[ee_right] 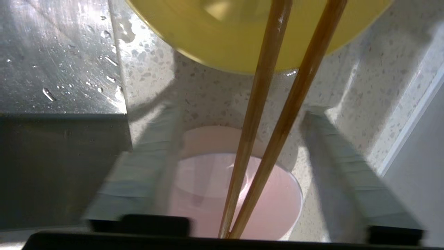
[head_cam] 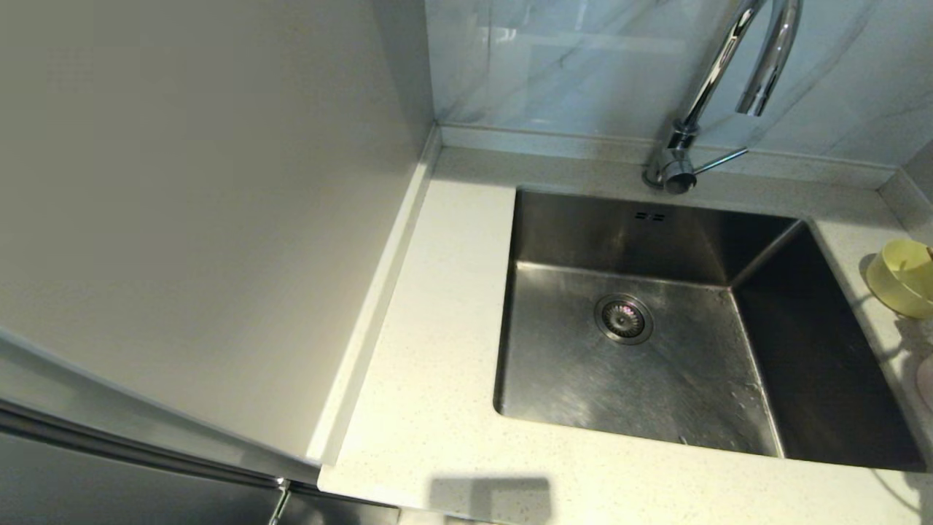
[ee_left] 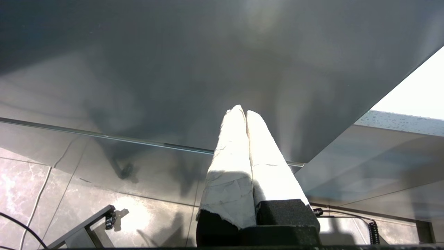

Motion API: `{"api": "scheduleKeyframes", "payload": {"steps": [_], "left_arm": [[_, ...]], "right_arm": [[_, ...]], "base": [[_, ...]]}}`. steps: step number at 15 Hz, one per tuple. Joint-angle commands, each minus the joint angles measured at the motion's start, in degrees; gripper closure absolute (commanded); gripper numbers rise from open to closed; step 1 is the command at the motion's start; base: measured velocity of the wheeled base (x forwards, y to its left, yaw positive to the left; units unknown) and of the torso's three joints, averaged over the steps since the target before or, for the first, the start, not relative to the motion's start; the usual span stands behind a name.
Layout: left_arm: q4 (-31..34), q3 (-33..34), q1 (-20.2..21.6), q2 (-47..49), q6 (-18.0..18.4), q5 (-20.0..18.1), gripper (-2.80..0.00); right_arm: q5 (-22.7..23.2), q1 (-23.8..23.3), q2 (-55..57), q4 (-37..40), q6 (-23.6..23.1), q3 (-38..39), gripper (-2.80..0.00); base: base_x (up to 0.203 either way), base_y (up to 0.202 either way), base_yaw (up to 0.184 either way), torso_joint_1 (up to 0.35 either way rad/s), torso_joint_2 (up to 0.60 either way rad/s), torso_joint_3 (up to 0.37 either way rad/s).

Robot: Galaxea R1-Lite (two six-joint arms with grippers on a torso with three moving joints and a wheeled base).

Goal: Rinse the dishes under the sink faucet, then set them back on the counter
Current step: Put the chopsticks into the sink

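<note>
In the right wrist view my right gripper is open above the counter, to the right of the sink. Its fingers stand on either side of the pale pink bowl. Two brown chopsticks lie across the pink bowl and the yellow bowl beyond it. In the head view the yellow bowl and a sliver of the pink bowl show at the right edge, but the right gripper does not. The chrome faucet stands behind the sink. My left gripper is shut and parked low.
Wet steel of the sink wall lies close beside the bowls. A raised back edge borders the counter on the other side. A tall pale panel stands left of the counter. The drain strainer sits in the basin.
</note>
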Motion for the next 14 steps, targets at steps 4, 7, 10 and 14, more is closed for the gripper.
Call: {"api": "scheduleKeyframes", "payload": {"steps": [4, 7, 10, 14], "left_arm": [[0.0, 0.0, 0.0, -0.2, 0.0, 0.0, 0.00], [0.0, 0.0, 0.0, -0.2, 0.0, 0.0, 0.00], [0.0, 0.0, 0.0, -0.2, 0.0, 0.0, 0.00], [0.0, 0.0, 0.0, -0.2, 0.0, 0.0, 0.00]], "right_arm": [[0.1, 0.5, 0.2, 0.3, -0.2, -0.3, 0.00], [0.1, 0.4, 0.2, 0.3, -0.2, -0.3, 0.00], [0.1, 0.4, 0.1, 0.3, -0.2, -0.3, 0.00], [0.1, 0.4, -0.7, 0.3, -0.2, -0.3, 0.00]], "base": [[0.000, 0.000, 0.000, 0.000, 0.00, 0.000], [0.000, 0.000, 0.000, 0.000, 0.00, 0.000], [0.000, 0.000, 0.000, 0.000, 0.00, 0.000], [0.000, 0.000, 0.000, 0.000, 0.00, 0.000]]}}
